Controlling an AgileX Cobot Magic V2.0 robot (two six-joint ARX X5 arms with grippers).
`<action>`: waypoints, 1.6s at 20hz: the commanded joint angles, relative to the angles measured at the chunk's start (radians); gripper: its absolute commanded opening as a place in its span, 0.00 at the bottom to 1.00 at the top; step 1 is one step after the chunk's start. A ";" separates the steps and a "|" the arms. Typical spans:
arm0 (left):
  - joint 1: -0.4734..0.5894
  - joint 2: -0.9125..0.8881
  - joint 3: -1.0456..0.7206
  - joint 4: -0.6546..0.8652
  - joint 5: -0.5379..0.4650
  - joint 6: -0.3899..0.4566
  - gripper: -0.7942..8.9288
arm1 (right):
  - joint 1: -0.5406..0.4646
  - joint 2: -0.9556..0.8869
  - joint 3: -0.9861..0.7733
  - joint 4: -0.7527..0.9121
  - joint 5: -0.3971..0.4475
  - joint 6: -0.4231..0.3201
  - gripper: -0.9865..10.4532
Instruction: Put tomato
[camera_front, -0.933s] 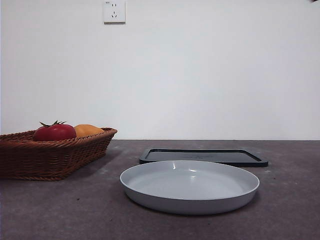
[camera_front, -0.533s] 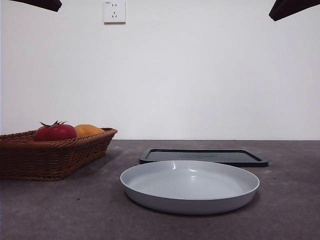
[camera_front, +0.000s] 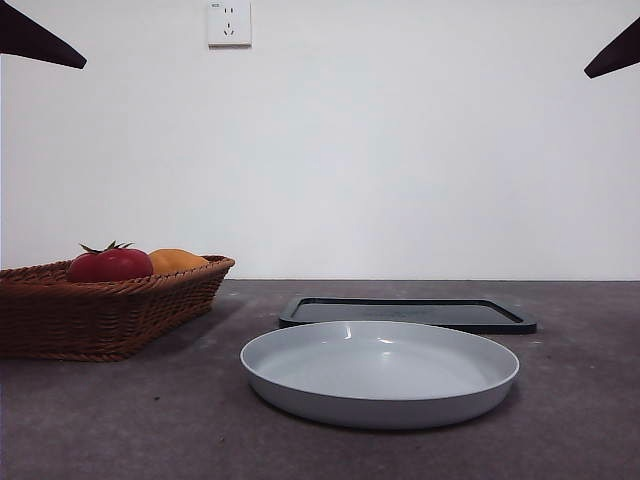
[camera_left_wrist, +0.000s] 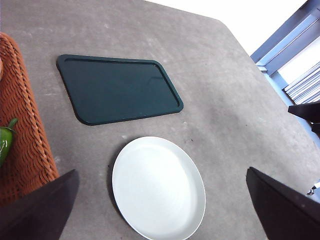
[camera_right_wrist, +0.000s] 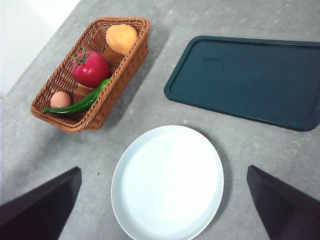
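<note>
Near the counter's left edge the tomato (camera_right_wrist: 90, 68) sat in the basket (camera_right_wrist: 131, 50); both end effectors hung wide open; best gripped from above, clear of the chili (camera_right_wrist: 80, 103).

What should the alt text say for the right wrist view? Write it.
Seen from above, a red tomato lies in a wicker basket with an orange-yellow fruit, a green chili and an egg. Beside the basket on the grey table sit an empty white plate and a dark tray.

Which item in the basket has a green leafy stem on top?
The tomato: glossy red, lying between the orange-yellow fruit and the green chili pepper. The egg has no stem.
</note>
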 joint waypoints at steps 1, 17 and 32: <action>-0.004 0.010 0.023 0.011 0.001 -0.002 0.74 | 0.005 0.004 0.018 0.007 0.001 -0.008 0.62; 0.111 0.588 0.480 -0.328 -0.347 0.251 0.74 | 0.005 0.004 0.018 0.007 0.000 -0.008 0.62; 0.130 1.001 0.580 -0.117 -0.426 0.320 0.74 | 0.005 0.004 0.018 0.006 0.001 -0.008 0.62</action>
